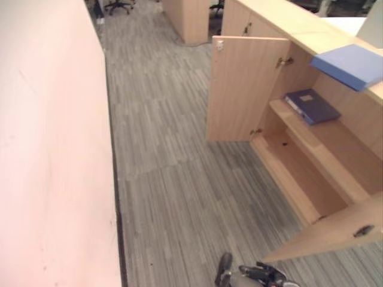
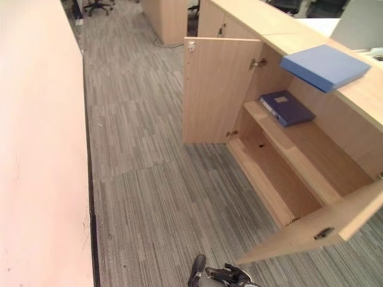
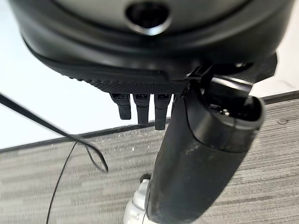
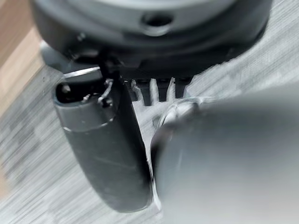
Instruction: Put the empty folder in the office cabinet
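Observation:
The wooden office cabinet (image 1: 302, 27) stands at the right with both doors swung open. A light blue folder (image 1: 350, 64) lies flat on the cabinet's top, jutting over its front edge. A dark blue folder (image 2: 286, 107) lies on the upper shelf inside. The lower shelf (image 1: 299, 170) is bare. My left hand (image 3: 140, 60) hangs above the grey carpet with relaxed fingers (image 3: 140, 108) and holds nothing. My right hand (image 4: 149, 42) hangs the same way over the carpet, with its thumb (image 4: 105, 149) free and nothing in it. Both hands are well away from the folders.
A tall pale partition (image 1: 54, 149) runs along the whole left side. Grey carpet (image 1: 173, 179) forms an aisle between it and the cabinet. The far door (image 1: 245, 89) and the near door (image 1: 335, 230) stick out into the aisle. Office chairs (image 1: 116, 6) stand far back.

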### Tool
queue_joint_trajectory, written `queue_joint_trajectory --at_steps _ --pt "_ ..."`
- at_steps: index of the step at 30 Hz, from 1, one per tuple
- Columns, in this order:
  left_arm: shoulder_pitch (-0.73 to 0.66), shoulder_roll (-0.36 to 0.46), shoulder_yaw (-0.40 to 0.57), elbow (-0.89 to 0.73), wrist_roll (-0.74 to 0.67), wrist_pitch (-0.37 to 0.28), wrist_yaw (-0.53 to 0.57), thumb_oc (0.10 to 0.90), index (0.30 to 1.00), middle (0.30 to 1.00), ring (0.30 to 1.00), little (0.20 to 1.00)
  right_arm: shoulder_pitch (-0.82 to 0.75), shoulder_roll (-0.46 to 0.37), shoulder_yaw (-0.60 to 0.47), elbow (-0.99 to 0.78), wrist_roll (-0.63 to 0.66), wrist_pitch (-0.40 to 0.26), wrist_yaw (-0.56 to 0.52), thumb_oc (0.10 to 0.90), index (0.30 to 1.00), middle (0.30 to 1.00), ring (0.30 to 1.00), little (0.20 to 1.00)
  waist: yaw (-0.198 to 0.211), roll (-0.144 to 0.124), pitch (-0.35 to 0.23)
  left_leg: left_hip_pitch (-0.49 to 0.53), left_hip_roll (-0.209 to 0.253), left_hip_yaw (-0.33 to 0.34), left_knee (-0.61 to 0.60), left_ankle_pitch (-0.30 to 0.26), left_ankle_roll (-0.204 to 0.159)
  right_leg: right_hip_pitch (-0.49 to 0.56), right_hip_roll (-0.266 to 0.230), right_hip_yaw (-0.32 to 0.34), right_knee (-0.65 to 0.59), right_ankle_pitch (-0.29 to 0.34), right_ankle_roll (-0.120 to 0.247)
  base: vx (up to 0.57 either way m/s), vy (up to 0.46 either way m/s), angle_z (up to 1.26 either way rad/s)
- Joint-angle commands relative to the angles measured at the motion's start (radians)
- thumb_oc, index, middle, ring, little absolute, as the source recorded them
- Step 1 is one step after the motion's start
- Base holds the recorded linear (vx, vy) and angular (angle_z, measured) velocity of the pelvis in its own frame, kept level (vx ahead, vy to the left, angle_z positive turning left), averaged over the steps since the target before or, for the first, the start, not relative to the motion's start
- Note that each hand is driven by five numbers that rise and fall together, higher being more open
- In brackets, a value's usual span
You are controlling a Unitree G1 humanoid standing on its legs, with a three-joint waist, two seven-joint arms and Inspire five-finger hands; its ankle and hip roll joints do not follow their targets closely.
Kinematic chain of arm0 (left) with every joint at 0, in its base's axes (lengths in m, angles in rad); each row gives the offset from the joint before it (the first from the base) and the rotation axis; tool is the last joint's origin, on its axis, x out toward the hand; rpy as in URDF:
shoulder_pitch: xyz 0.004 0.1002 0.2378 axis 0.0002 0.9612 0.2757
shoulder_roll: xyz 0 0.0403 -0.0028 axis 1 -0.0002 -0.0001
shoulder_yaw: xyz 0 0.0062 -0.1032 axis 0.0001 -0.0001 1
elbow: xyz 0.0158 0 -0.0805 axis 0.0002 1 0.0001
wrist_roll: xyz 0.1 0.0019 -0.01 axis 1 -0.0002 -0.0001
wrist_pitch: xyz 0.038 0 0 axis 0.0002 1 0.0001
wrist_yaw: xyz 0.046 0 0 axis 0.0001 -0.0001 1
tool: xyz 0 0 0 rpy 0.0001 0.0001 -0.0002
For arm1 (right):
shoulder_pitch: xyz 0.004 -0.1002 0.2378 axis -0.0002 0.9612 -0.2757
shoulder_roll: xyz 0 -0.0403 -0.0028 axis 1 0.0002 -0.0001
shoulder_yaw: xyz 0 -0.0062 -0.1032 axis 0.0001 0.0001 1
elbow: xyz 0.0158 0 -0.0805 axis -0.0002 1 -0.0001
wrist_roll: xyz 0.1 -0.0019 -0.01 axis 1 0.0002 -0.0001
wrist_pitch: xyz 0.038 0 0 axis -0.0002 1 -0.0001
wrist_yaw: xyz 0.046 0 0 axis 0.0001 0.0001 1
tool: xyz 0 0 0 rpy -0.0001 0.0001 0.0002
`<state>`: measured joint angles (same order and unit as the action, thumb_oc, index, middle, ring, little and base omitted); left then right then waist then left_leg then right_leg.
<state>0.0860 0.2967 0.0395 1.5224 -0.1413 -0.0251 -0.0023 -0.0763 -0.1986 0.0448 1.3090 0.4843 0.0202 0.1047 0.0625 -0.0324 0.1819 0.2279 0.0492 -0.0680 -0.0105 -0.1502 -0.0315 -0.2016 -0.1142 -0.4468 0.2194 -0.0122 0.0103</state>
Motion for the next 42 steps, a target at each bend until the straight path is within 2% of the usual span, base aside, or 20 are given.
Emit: queue_joint_trajectory --at_steps 1,2,5,6,7,8,10,11,14,16,17,19,21,22,23,26,27,29,33,42 --pt "0.019 0.070 -0.003 0.021 0.024 0.001 0.017 0.800 0.900 0.900 0.900 0.900 0.049 -0.029 0.046 0.010 0.021 -0.004 -0.003 0.800 0.900 0.900 0.900 0.900 -0.044 0.013 0.006 0.002 -0.037 -0.027 0.097 -0.034 -0.029 -0.030 -0.112 -0.006 -0.047 0.132 0.085 0.30 -0.168 0.79" --pt "0.008 0.073 -0.019 -0.010 0.002 -0.020 0.013 0.800 0.900 0.900 0.900 0.900 0.050 -0.047 0.049 0.017 0.023 -0.005 -0.003 0.800 0.900 0.900 0.900 0.900 -0.047 0.021 0.017 -0.044 -0.015 -0.001 0.245 0.040 -0.065 0.016 -0.083 -0.006 -0.054 0.094 0.062 0.29 -0.188 0.84" --pt "-0.011 0.073 -0.028 -0.041 -0.034 -0.031 0.024 0.800 0.900 0.900 0.900 0.900 0.045 -0.078 0.038 0.038 0.011 -0.006 -0.015 0.800 0.900 0.900 0.900 0.900 -0.035 0.001 0.042 -0.196 -0.041 0.013 0.539 0.203 -0.085 0.086 -0.064 -0.010 -0.083 0.051 0.016 0.23 -0.163 0.00" --pt "-0.010 0.068 -0.027 -0.040 -0.043 -0.035 0.027 0.800 0.900 0.900 0.900 0.900 0.044 -0.093 0.028 0.054 0.005 -0.004 -0.020 0.800 0.900 0.900 0.900 0.900 -0.019 -0.009 0.047 -0.273 -0.004 0.072 0.582 0.189 -0.067 0.129 -0.064 -0.004 -0.094 0.026 0.016 0.45 -0.089 -0.41" --pt "0.003 0.062 -0.022 -0.030 -0.032 -0.032 0.030 0.800 0.900 0.900 0.900 0.900 0.042 -0.102 0.020 0.068 -0.007 0.000 -0.023 0.800 0.900 0.900 0.900 0.900 0.006 -0.029 0.038 -0.348 0.010 0.118 0.502 0.120 -0.033 0.181 -0.081 0.020 -0.127 0.022 0.037 0.62 0.069 -0.38" --pt "0.017 0.046 -0.020 -0.022 -0.027 -0.034 0.042 0.800 0.900 0.900 0.900 0.900 0.047 -0.097 0.027 0.069 -0.019 0.002 -0.024 0.800 0.900 0.900 0.900 0.900 0.029 -0.028 0.032 -0.401 0.042 0.113 0.361 0.116 -0.041 0.217 -0.088 0.052 -0.144 0.007 0.058 0.59 0.215 -0.24" --pt "0.029 0.040 -0.009 -0.010 -0.039 -0.034 0.050 0.800 0.900 0.900 0.900 0.900 0.053 -0.084 0.038 0.063 -0.025 -0.002 -0.021 0.800 0.900 0.900 0.900 0.900 0.069 0.001 0.023 -0.465 0.148 0.044 0.077 0.313 -0.084 0.279 -0.084 0.106 -0.155 -0.021 0.086 0.66 0.426 -1.05" --pt "0.032 0.033 -0.005 0.001 -0.048 -0.034 0.054 0.800 0.900 0.900 0.900 0.900 0.061 -0.079 0.039 0.070 -0.031 -0.003 -0.024 0.800 0.900 0.900 0.900 0.900 0.101 0.008 0.026 -0.506 0.186 -0.017 -0.050 0.364 -0.113 0.327 -0.092 0.155 -0.163 -0.048 0.098 0.83 0.563 -1.36" --pt "0.054 0.004 0.001 0.032 -0.022 -0.031 0.057 0.800 0.900 0.900 0.900 0.900 0.090 -0.061 0.012 0.082 -0.041 0.003 -0.013 0.800 0.900 0.900 0.900 0.900 0.121 0.041 -0.028 -0.470 0.179 -0.053 -0.051 0.386 -0.154 0.404 -0.161 0.206 -0.201 -0.036 0.151 0.64 0.590 -1.29" --pt "0.052 -0.003 -0.021 0.029 0.021 -0.028 0.059 0.800 0.900 0.900 0.900 0.900 0.100 -0.031 0.017 0.071 -0.042 0.010 -0.004 0.800 0.900 0.900 0.900 0.900 0.121 0.006 -0.059 -0.448 0.094 -0.012 0.007 0.321 -0.108 0.385 -0.280 0.225 -0.170 0.084 0.187 0.53 0.765 -1.08" --pt "0.047 0.013 -0.008 0.018 0.012 -0.021 0.061 0.800 0.900 0.900 0.900 0.900 0.092 -0.015 0.050 0.044 -0.050 0.017 0.000 0.800 0.900 0.900 0.900 0.900 0.136 -0.009 -0.055 -0.392 0.005 0.057 0.014 0.266 -0.034 0.312 -0.391 0.190 -0.026 0.246 0.164 0.36 0.675 -1.11" --pt "0.054 0.027 -0.003 0.013 0.022 -0.008 0.064 0.800 0.900 0.900 0.900 0.900 0.077 0.001 0.082 -0.009 -0.045 0.008 -0.003 0.800 0.900 0.900 0.900 0.900 0.150 -0.004 -0.044 -0.307 -0.042 0.102 -0.016 0.219 0.009 0.287 -0.443 0.075 0.112 0.255 0.152 0.43 0.701 -0.99" --pt "0.034 0.034 0.006 -0.005 -0.001 -0.001 0.072 0.800 0.900 0.900 0.900 0.900 0.065 -0.005 0.118 -0.048 -0.042 0.013 0.016 0.800 0.900 0.900 0.900 0.900 0.105 0.007 -0.015 -0.192 -0.067 0.159 -0.060 0.176 0.038 0.177 -0.331 -0.013 0.171 0.178 0.155 0.52 0.532 -0.51" --pt "0.049 0.021 0.030 0.028 0.003 0.026 0.072 0.800 0.900 0.900 0.900 0.900 0.028 0.013 0.149 -0.083 -0.007 0.007 0.021 0.800 0.900 0.900 0.900 0.900 0.097 -0.003 0.024 -0.137 -0.089 0.164 -0.073 0.153 0.041 0.078 -0.174 -0.138 0.067 0.175 0.172 0.37 0.187 -0.98" --pt "0.049 0.021 0.032 0.028 0.004 0.026 0.071 0.800 0.900 0.900 0.900 0.900 0.028 0.014 0.150 -0.083 -0.006 0.007 0.020 0.800 0.900 0.900 0.900 0.900 0.097 -0.001 0.025 -0.135 -0.085 0.164 -0.072 0.149 0.040 0.082 -0.170 -0.139 0.064 0.176 0.174 0.25 0.009 -1.10" --pt "0.055 0.035 0.054 0.033 0.032 0.033 0.071 0.800 0.900 0.900 0.900 0.900 0.005 0.035 0.167 -0.114 0.039 0.001 0.020 0.800 0.900 0.900 0.900 0.900 0.119 -0.050 0.027 -0.106 -0.110 0.213 -0.077 0.122 0.025 0.105 -0.144 -0.387 -0.119 0.263 0.216 0.18 -0.091 -0.22" --pt "0.057 0.039 0.062 0.030 0.034 0.034 0.071 0.800 0.900 0.900 0.900 0.900 0.005 0.038 0.170 -0.120 0.046 -0.001 0.019 0.800 0.900 0.900 0.900 0.900 0.121 -0.058 0.025 -0.098 -0.107 0.226 -0.077 0.117 0.017 0.102 -0.144 -0.415 -0.141 0.275 0.216 0.25 -0.173 -0.46" --pt "0.063 0.039 0.069 0.028 0.028 0.030 0.069 0.800 0.900 0.900 0.900 0.900 0.014 0.039 0.175 -0.113 0.051 -0.003 0.019 0.800 0.900 0.900 0.900 0.900 0.129 -0.077 0.008 -0.088 -0.109 0.247 -0.075 0.101 0.008 0.130 -0.132 -0.397 -0.188 0.251 0.188 0.22 -0.152 -0.06" --pt "0.041 0.021 0.069 0.031 0.003 0.028 0.081 0.800 0.900 0.900 0.900 0.900 0.020 0.026 0.149 -0.059 0.041 0.002 0.004 0.800 0.900 0.900 0.900 0.900 0.119 -0.062 -0.029 -0.085 -0.056 0.264 -0.072 0.086 -0.013 0.151 -0.109 -0.394 -0.215 0.183 0.134 0.21 -0.139 0.07" --pt "-0.050 -0.035 -0.017 -0.018 -0.015 0.024 0.069 0.800 0.900 0.900 0.900 0.900 0.037 -0.015 0.120 -0.041 0.016 0.012 -0.016 0.800 0.900 0.900 0.900 0.900 0.016 -0.012 -0.029 -0.070 -0.046 0.297 -0.077 0.045 0.001 0.109 -0.118 -0.322 -0.162 0.149 0.117 0.07 0.017 -0.32"
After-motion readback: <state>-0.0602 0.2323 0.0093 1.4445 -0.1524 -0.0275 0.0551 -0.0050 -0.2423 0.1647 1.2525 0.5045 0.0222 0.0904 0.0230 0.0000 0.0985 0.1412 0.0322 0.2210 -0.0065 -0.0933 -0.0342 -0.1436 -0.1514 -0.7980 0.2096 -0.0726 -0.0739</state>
